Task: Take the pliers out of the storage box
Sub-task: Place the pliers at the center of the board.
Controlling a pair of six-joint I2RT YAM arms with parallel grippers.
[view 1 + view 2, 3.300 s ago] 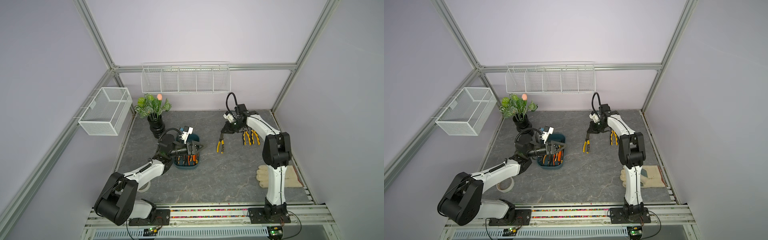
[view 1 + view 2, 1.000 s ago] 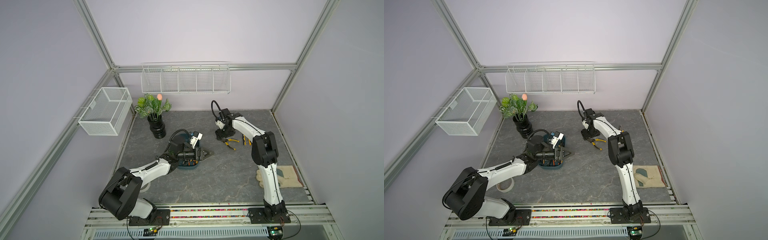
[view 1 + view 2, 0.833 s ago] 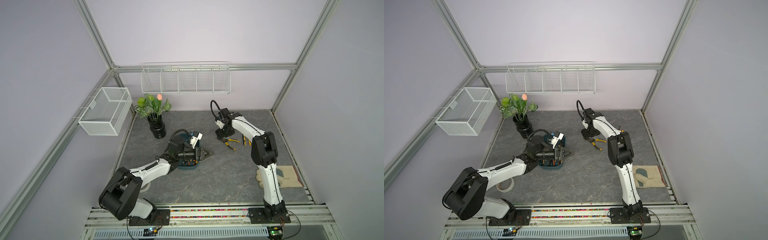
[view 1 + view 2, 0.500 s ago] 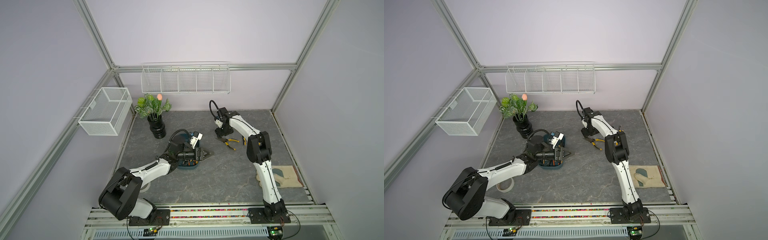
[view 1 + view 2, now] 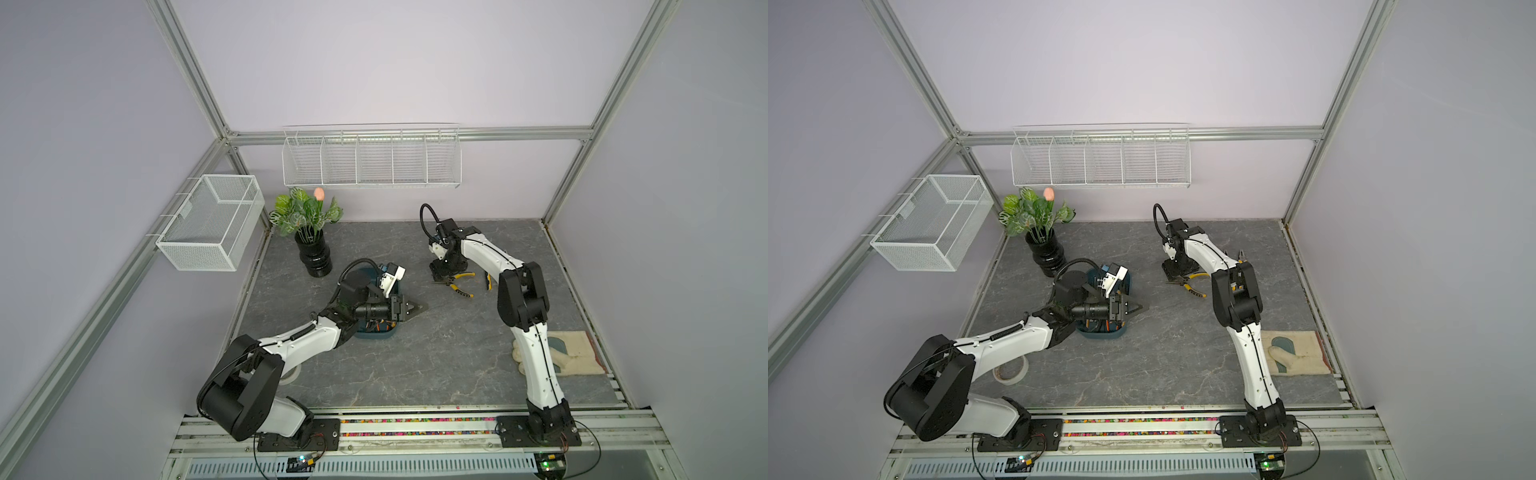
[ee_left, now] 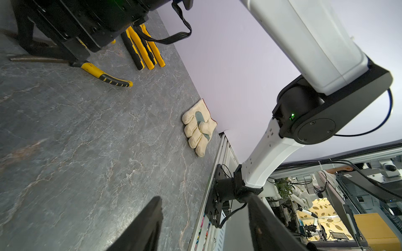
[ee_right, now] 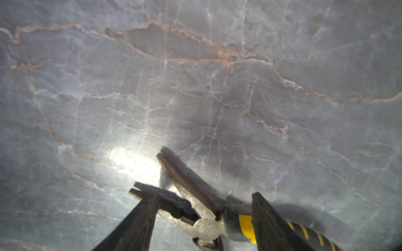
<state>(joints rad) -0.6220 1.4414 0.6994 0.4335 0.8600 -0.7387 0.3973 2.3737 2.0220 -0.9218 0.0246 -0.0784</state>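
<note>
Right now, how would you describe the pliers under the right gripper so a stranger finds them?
Follow the right arm to the far half of the table. Flat on it, under the right gripper, lie the pliers. Unlike the other pairs bunched side by side beyond the arm, this one lies alone with jaws and yellow-and-black handles spread open.

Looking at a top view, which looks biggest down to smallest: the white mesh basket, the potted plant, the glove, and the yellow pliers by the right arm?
1. white mesh basket, though it hangs higher, nearer the camera
2. potted plant
3. glove, partly hidden by the right arm
4. yellow pliers
</note>
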